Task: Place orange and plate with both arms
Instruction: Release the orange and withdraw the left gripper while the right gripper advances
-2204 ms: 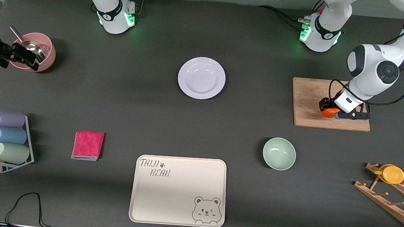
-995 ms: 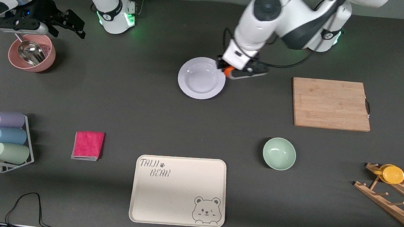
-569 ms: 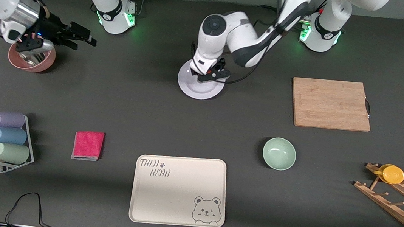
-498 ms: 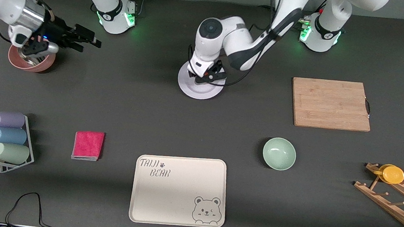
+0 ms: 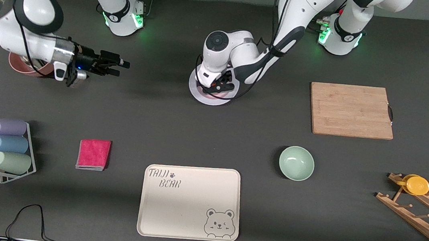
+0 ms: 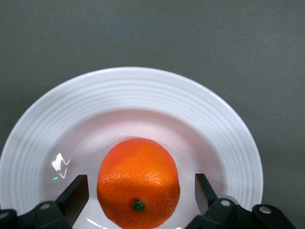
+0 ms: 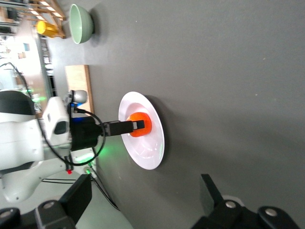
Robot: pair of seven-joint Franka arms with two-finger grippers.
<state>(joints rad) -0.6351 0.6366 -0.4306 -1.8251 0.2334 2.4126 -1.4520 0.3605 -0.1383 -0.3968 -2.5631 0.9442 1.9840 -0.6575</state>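
The orange (image 6: 138, 181) rests in the middle of the pale plate (image 6: 143, 90). My left gripper (image 6: 140, 183) is open around it, with a gap between the fruit and each finger (image 6: 76, 193). In the front view the left gripper (image 5: 218, 86) is low over the plate (image 5: 204, 97) and hides the orange. My right gripper (image 5: 115, 64) is open and empty over bare table between the pink bowl and the plate. The right wrist view shows its gripper (image 7: 144, 187) facing the plate (image 7: 148, 153), with the orange (image 7: 141, 129) and the left gripper (image 7: 128, 128) on it.
A wooden cutting board (image 5: 351, 110) lies toward the left arm's end. A green bowl (image 5: 296, 163) and a cream bear tray (image 5: 190, 202) are nearer the front camera. A pink bowl (image 5: 19, 62), pink cloth (image 5: 93, 154), cup rack (image 5: 1, 148) and a wooden rack with a yellow cup (image 5: 417, 185) stand at the edges.
My left arm carried the orange from the cutting board to the plate, lowered it and opened its fingers. My right gripper moved from the pink bowl toward the plate.
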